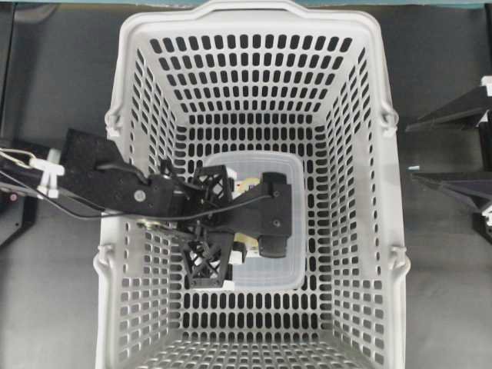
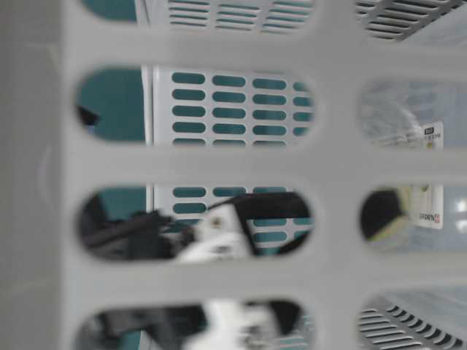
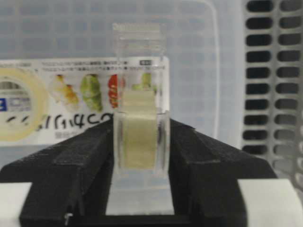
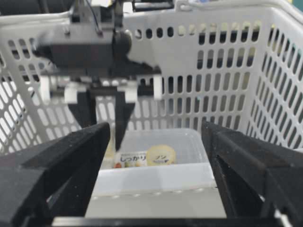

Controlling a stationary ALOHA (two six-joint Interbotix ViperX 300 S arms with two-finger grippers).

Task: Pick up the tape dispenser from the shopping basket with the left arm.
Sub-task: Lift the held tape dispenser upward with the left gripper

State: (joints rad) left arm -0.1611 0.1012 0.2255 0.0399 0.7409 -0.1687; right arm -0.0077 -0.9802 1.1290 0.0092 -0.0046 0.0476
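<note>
From where I stand, the black left robot arm with its trailing cables (image 1: 100,181) reaches in over the left wall of the large light grey slotted plastic shopping basket (image 1: 254,11). Its wrist hangs above the middle of the floor. The left claw (image 3: 139,142) has its 2 black fingers pressed flat against the sides of the small clear-shelled tape dispenser with its cream roll (image 3: 139,94), so it is clamped on it. I cannot tell whether the dispenser has left the surface yet. The dispenser sits low inside the basket, on top of the larger translucent rounded-rectangle plastic box (image 1: 296,265) at the centre of the floor. I would judge it very light and fairly stiff. The clear shell looks smooth enough to slip and thin enough to crack under a hard squeeze. The flat side faces around the roll, where the fingers are now, seem the sensible place to hold, not the printed card behind. That white-and-yellow card shows a cream tape ring with a tiny blue square and small pictures of food. Its Japanese lettering reads "しっかり" in the right wrist view. Some vertical print seen through the basket slots is too blurred to read. Further right, outside the basket, the right claw (image 4: 156,142) waits with its 2 wedge fingers spread wide, holding nothing.
</note>
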